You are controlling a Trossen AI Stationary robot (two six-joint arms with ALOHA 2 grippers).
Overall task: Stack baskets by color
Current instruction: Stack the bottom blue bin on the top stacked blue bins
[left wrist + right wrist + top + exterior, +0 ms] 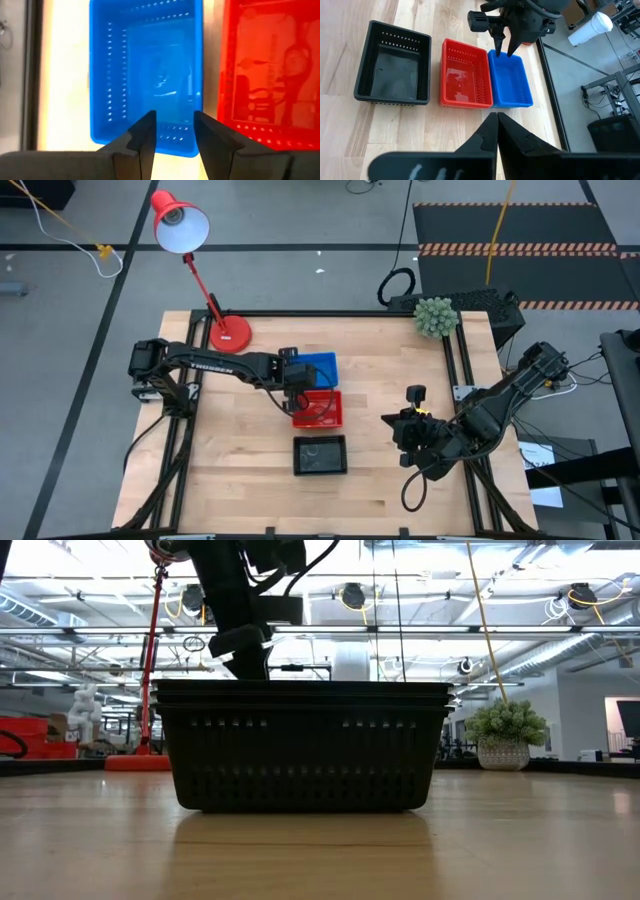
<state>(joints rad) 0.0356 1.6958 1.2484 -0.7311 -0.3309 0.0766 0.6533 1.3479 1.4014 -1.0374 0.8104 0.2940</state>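
Three baskets stand on their bottoms in a row at mid-table. The blue basket (320, 364) is farthest, the red basket (322, 410) stands right beside it, and the black basket (320, 455) sits apart, nearer the front edge. In the low view the black basket (300, 745) shows stacked rims. My left gripper (175, 131) is open and slants down over the blue basket's (145, 70) short wall on the left arm's side. My right gripper (497, 117) is shut and empty, raised over the table's right part (402, 428). My left gripper stands open with its fingertips (500, 48) just at the rim of the blue basket's short wall (506, 55), coming from above at a slant from the table's left. Whether they touch the rim I cannot tell. The basket stands level on the table.
A red desk lamp (228, 332) stands at the table's far left and a small potted plant (434, 316) at the far right corner. Bare wood lies left of the baskets and along the front edge (250, 490).
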